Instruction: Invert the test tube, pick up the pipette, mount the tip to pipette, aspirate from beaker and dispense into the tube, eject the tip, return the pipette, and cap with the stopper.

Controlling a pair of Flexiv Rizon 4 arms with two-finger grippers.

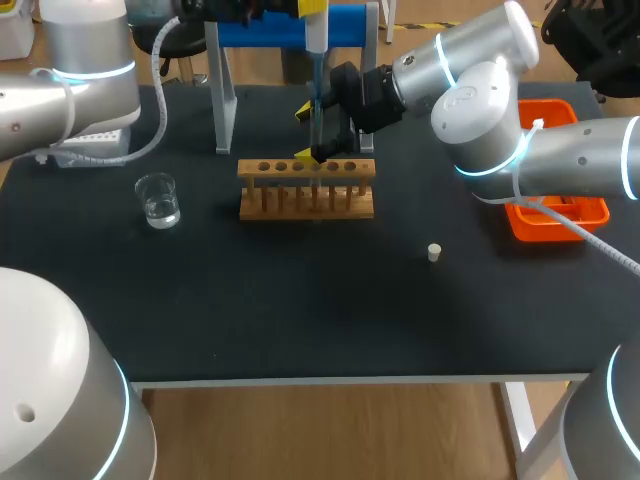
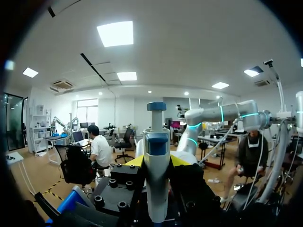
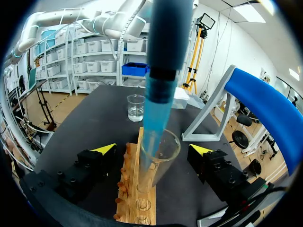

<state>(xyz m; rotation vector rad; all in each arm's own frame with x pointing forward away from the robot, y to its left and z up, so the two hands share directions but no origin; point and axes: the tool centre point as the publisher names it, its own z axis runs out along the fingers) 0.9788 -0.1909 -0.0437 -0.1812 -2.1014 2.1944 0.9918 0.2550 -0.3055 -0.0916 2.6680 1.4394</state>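
- Left fingers [image 2: 135,161] clench the pipette [image 2: 156,189].
- Right fingers [image 3: 105,148] stand released, flanking the test tube [image 3: 168,158] without touching.
- Pipette's tip [image 3: 155,113] dips into that tube, upright in the rack [image 1: 306,190], upper centre.
- Beaker [image 1: 158,200] at left, stopper [image 1: 434,252] right of centre on the surface [image 1: 300,310].

My left arm [image 1: 60,80] comes in from the left, its thick silver link lying across the far left corner and its wrist carried high beyond the far edge. The left claw [image 2: 157,161] is clamped, with both yellow tips pressing on the pipette [image 2: 156,142] from opposite sides. My right arm [image 1: 520,140] enters from the right with its elbow bent, the forearm reaching leftward past the middle. The right claw [image 1: 312,135] points left and is tilted downward, its fingers [image 3: 105,148] spread wide apart.
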